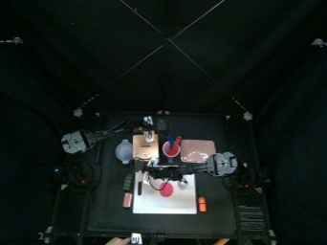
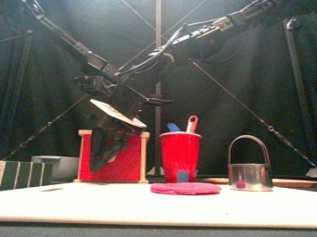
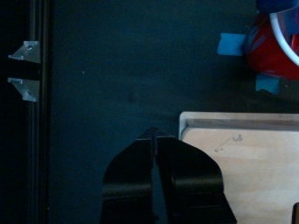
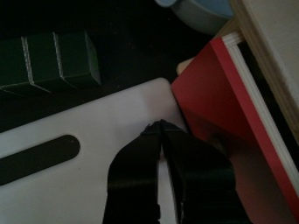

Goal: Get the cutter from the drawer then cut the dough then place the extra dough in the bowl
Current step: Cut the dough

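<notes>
Cutter (image 2: 250,176): bare metal, polished, reflective.
Dough (image 2: 186,188): pink, matt, slightly rough.
Red cup (image 2: 180,153): plastic, smooth, glossy.
Wooden box (image 3: 239,162): pale bare wood, matt.
Drawer front (image 4: 216,92): red, smooth.
Cutting board (image 4: 105,118): white plastic, smooth.
Counter (image 3: 117,70): black, matt.

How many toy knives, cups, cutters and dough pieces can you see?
Toy knives: 2, the blue knife and the red knife
Cups: 1, the red cup
Cutters: 1, the metal cutter
Dough: 1, the pink dough
Total: 5
</notes>
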`<state>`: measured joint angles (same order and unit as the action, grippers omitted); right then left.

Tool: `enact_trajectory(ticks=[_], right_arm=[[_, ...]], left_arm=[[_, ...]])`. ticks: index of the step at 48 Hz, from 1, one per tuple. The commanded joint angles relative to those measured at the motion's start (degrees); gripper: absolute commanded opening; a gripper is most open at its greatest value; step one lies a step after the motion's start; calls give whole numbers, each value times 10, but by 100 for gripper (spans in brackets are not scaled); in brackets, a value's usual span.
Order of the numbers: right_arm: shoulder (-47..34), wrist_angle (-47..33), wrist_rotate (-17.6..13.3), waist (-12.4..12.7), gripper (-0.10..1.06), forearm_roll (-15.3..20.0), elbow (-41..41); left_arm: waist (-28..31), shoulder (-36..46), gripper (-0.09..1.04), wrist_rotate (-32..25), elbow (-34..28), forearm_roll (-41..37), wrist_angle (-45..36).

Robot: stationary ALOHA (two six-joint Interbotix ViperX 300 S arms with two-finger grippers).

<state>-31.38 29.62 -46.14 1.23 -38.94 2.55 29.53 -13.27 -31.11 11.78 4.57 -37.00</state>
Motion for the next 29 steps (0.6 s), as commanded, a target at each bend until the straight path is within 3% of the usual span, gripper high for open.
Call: enact_trajectory(ticks=[1, 9, 29], right_arm=[[17, 11, 1, 51, 21, -9, 13], [19, 11, 4, 47, 21, 4, 23], [43, 64, 7, -17, 21, 20, 31]], left_arm=[[-23, 2, 39, 1, -11, 6, 4], [-24, 0, 39, 4, -9, 8, 8], [-4, 26, 39, 10, -11, 7, 6]])
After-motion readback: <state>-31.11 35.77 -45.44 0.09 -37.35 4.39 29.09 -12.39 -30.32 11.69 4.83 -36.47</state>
